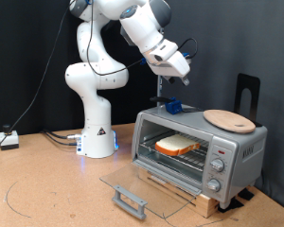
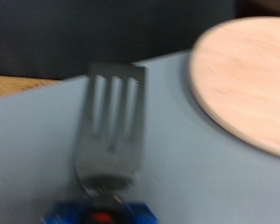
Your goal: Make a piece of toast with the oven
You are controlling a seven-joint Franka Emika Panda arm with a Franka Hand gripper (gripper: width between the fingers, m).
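The piece of toast (image 1: 177,145) lies on the wire rack inside the oven (image 1: 239,151), whose glass door (image 1: 133,180) hangs open and flat with its grey handle (image 1: 129,200) at the front. My gripper (image 1: 177,80) hangs just above the oven's top, over the blue handle (image 1: 172,107) of a metal slotted spatula. In the wrist view the spatula (image 2: 110,121) lies flat on the oven top, its blue handle (image 2: 93,213) nearest the camera. My fingers do not show in the wrist view.
A round light wooden plate (image 1: 229,119) lies on the oven top beside the spatula and also shows in the wrist view (image 2: 247,84). A black stand (image 1: 248,95) rises behind the oven. The robot base (image 1: 97,132) stands at the exterior view's left, with cables (image 1: 57,138) on the table.
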